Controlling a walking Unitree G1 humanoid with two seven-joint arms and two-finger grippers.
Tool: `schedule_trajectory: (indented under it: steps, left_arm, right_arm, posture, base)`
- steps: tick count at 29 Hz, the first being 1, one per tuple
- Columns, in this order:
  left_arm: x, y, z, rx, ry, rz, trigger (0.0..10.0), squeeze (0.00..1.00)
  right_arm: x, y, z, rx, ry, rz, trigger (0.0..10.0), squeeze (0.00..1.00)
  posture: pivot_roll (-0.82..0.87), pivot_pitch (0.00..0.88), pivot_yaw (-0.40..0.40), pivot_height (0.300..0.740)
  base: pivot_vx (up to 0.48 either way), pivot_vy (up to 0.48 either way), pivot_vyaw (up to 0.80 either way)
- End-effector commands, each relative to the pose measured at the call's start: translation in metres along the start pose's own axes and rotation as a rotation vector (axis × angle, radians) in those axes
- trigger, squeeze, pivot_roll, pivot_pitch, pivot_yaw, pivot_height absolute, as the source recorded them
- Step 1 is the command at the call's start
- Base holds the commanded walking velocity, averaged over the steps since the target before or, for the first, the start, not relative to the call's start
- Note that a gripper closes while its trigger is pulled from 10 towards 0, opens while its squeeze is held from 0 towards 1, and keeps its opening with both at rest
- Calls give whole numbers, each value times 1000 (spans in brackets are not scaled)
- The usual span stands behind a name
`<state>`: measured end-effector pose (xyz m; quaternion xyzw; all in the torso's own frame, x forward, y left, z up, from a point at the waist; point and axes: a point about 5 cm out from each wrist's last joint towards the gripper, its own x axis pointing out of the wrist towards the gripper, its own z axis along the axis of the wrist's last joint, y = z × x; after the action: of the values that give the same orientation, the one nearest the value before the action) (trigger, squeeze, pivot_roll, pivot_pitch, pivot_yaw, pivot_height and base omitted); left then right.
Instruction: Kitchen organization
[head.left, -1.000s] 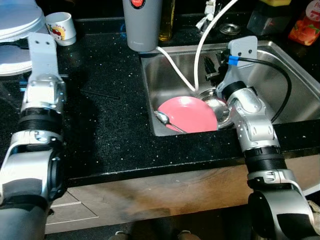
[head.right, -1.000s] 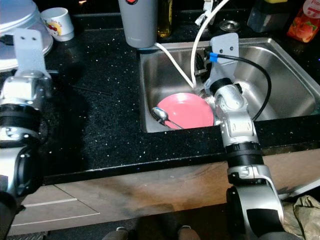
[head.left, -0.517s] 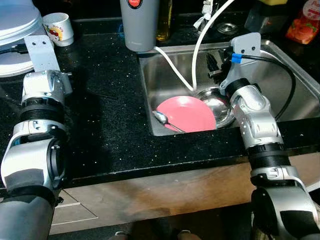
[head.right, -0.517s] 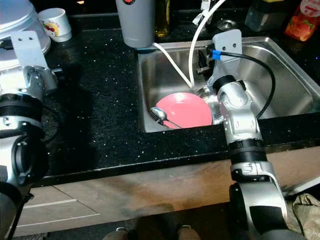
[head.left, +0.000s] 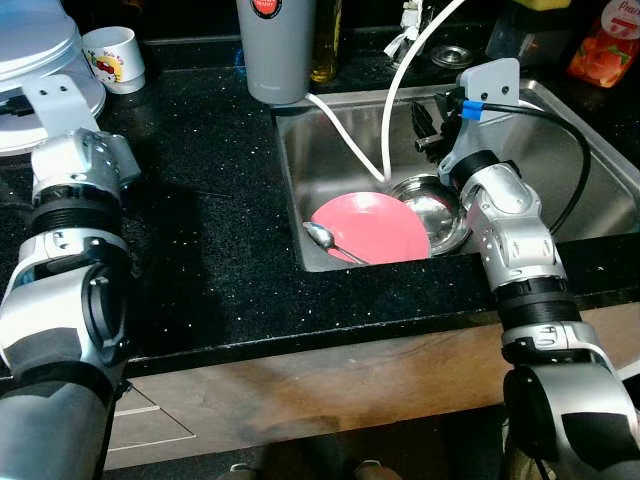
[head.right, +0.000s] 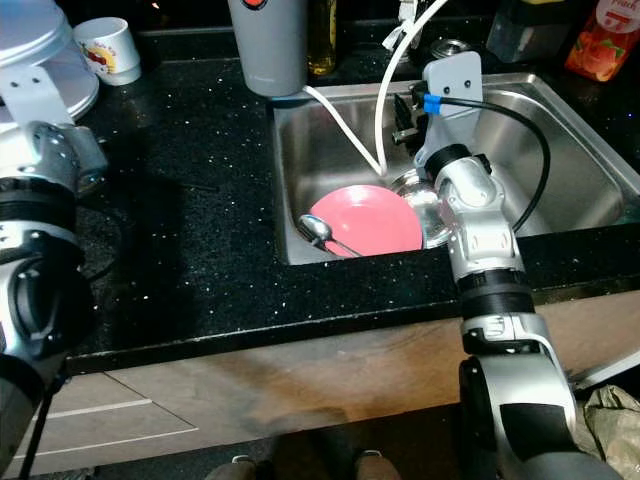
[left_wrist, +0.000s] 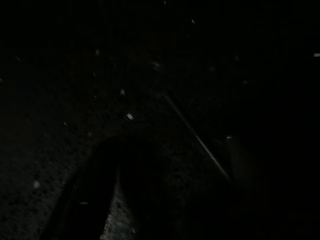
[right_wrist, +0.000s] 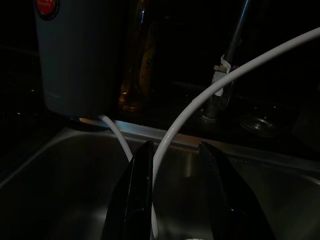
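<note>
A pink plate (head.left: 372, 226) lies in the steel sink (head.left: 560, 170) with a spoon (head.left: 322, 238) at its left edge. Beside the plate on the right sits a steel bowl (head.left: 436, 204). My right gripper (head.left: 424, 124) hangs open above the bowl, pointing at the sink's back wall. In the right wrist view the white hose (right_wrist: 180, 120) runs down between the fingers (right_wrist: 134, 195), and I cannot tell if it touches them. My left arm (head.left: 72, 175) is held over the black counter (head.left: 220, 260), where a thin dark stick (head.left: 205, 191) lies.
A grey tumbler (head.left: 278, 50) and an oil bottle (head.left: 325, 40) stand behind the sink's left corner. A white mug (head.left: 112, 58) and a stack of round white kitchenware sit at the counter's back left. An orange carton (head.left: 603, 42) stands at the back right.
My right gripper has barely moved. The left forearm has turned and drawn left. The camera has shifted slightly.
</note>
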<state>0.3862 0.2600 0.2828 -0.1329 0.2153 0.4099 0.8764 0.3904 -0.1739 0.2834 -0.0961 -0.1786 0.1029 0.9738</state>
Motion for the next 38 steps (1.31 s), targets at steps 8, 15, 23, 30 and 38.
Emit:
schedule_trajectory:
  steps: [8,15,23,30,38]
  left_arm:
    - [7,-4,-31,3,216,-22,0,0]
    - [6,-4,-36,-28,271,-29,0,0]
    - [3,-8,-35,-34,264,-64,0,0]
    - [-29,-46,-18,-315,211,-594,0,0]
    - [-48,-45,0,-666,90,-897,0,0]
  right_arm:
    - [1,-1,2,-18,-11,9,10000,0]
    - [1,0,1,-17,-13,10,10000,0]
    - [1,0,0,-15,-14,8,10000,0]
    - [1,-2,2,-14,-23,-4,10000,0]
    - [1,-2,7,-11,-38,-5,10000,0]
  posture:
    - [37,168,-4,740]
    - [37,164,-4,740]
    - [37,157,-3,740]
    - [35,161,-1,740]
    - [37,167,-1,740]
  base:
    - [0,0,0]
    - [0,0,0]
    - [0,0,0]
    - [0,0,0]
    - [0,0,0]
